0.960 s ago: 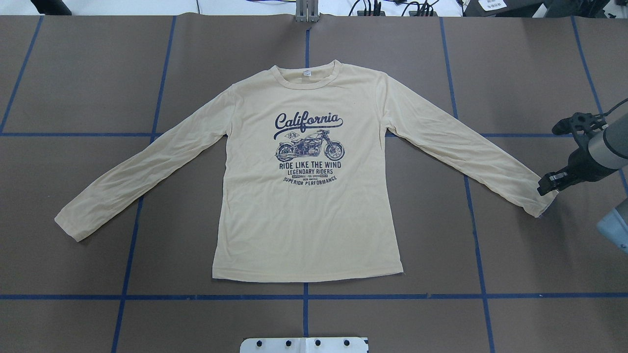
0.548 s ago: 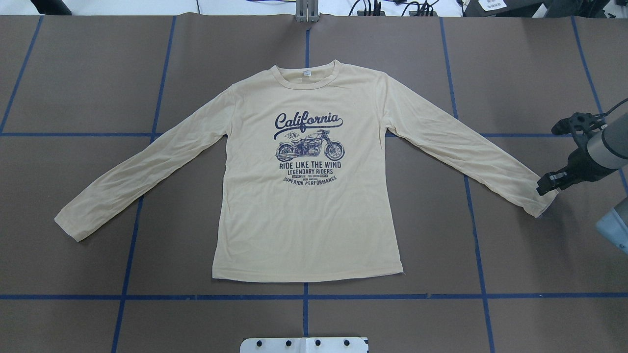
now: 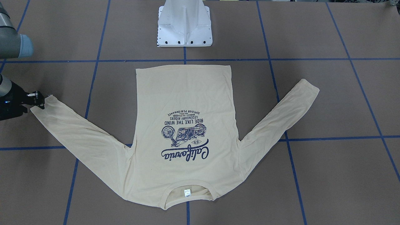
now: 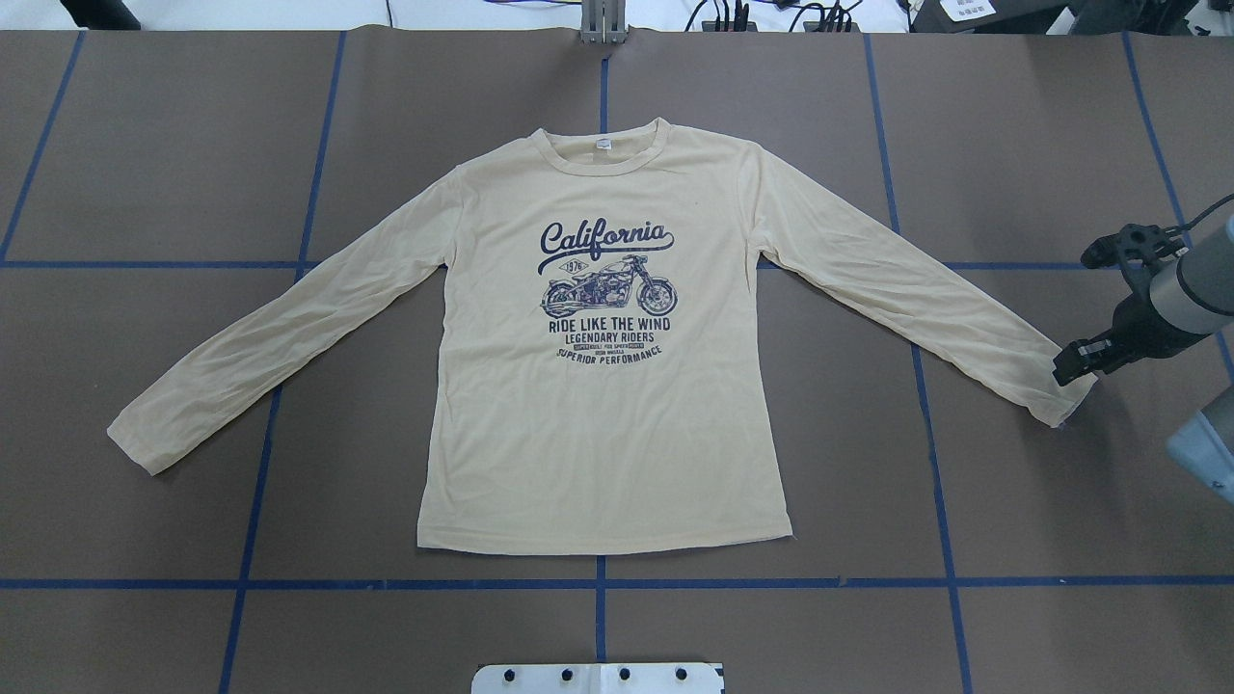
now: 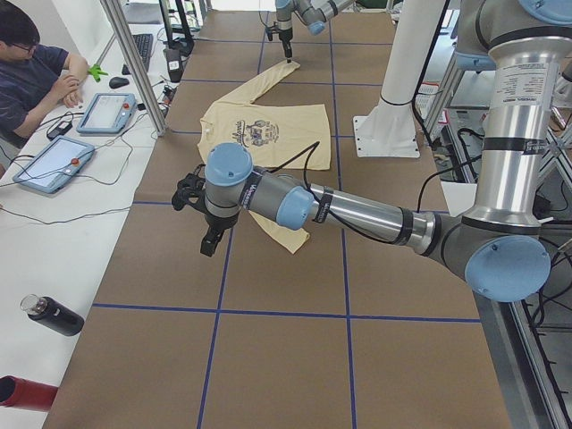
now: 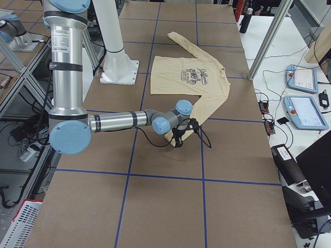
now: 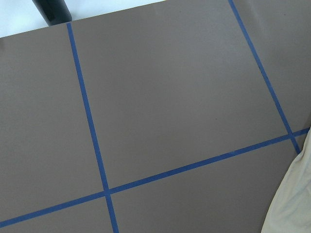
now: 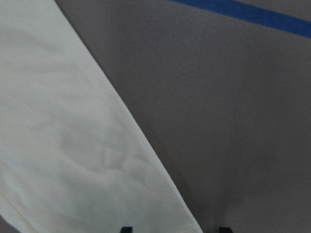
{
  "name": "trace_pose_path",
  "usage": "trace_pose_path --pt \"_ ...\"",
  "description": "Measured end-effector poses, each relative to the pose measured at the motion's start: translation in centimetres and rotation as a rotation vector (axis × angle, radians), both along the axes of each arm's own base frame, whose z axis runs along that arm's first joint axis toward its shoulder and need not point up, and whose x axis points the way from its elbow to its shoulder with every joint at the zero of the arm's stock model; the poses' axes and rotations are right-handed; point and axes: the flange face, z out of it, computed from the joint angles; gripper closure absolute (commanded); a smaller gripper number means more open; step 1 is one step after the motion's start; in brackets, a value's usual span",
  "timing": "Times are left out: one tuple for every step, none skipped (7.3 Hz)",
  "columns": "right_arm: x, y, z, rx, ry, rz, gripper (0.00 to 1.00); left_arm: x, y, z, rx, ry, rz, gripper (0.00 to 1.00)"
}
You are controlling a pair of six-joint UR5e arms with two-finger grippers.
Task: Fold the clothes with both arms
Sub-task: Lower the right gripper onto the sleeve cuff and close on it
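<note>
- Across the counter (image 3: 328, 175) from the robot, the cream long-sleeved shirt (image 3: 184, 103) lies flat with its print up and its collar away from the base. The right gripper (image 3: 38, 98) is at one sleeve end.
- Overhead, both sleeves slant outward. The right gripper (image 4: 1073, 361) meets the right cuff (image 4: 1065, 400).
- From the left side, the left gripper (image 5: 208, 239) hangs high above the table, apart from the shirt. Whether it is spread I cannot tell.
- Right wrist view: the fingertips (image 8: 126, 230) stand apart and pinch nothing, with the sleeve edge (image 8: 73, 145) between them.
- Left wrist view: brown paper with blue tape lines (image 7: 87, 107); the sleeve is only in a corner.
- The right arm seems the nearer to a grasp.
</note>
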Motion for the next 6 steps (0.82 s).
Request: trace_pose_path --pt "-0.2 0.0 0.1 -0.003 0.002 -0.002 0.48 0.0 0.0 0.0 0.000 0.000 0.000 0.01" --pt "-0.3 -0.1 0.1 -0.006 0.005 -0.004 0.60 0.0 0.0 0.0 0.000 0.000 0.000 0.01" --pt "-0.5 -0.4 -0.2 -0.010 0.007 -0.004 0.72 0.0 0.0 0.0 0.001 0.001 0.001 0.01" --pt "-0.7 -0.7 -0.5 -0.012 0.009 -0.004 0.80 0.0 0.0 -0.1 0.001 0.001 0.001 0.01" --pt "-0.8 -1.0 -0.8 -0.010 0.008 -0.002 0.88 0.0 0.0 -0.1 0.001 0.001 0.001 0.01" --pt "-0.9 -1.1 -0.9 -0.009 0.008 -0.001 0.96 0.0 0.0 -0.1 0.001 0.001 0.000 0.01"
